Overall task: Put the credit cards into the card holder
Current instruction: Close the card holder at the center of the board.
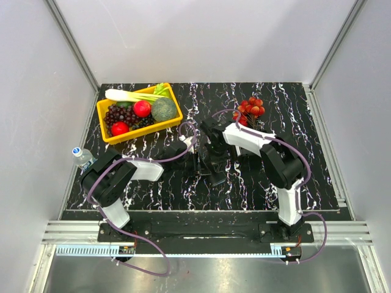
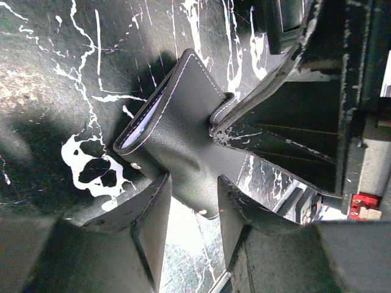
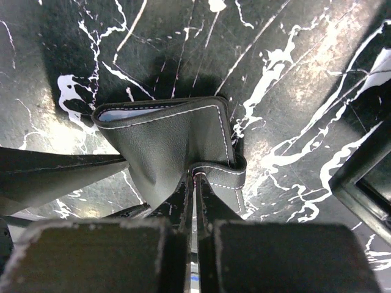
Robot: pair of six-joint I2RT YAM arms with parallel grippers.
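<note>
The card holder (image 1: 205, 160), a small black folding wallet with white stitching, is held up off the table between both grippers at the middle of the table. My right gripper (image 3: 194, 177) is shut on its strap (image 3: 220, 174). My left gripper (image 2: 192, 189) is open, with the wallet's lower corner (image 2: 183, 152) reaching between its fingertips. The pale blue-grey inside shows along the wallet's edge in both the left wrist view (image 2: 143, 122) and the right wrist view (image 3: 122, 113). No credit cards are in view.
A yellow basket (image 1: 142, 132) of fruit and vegetables stands at the back left. A cluster of red fruit (image 1: 250, 108) lies at the back right. A water bottle (image 1: 82, 157) stands at the left edge. A black tray corner (image 3: 366, 183) lies just right of the wallet.
</note>
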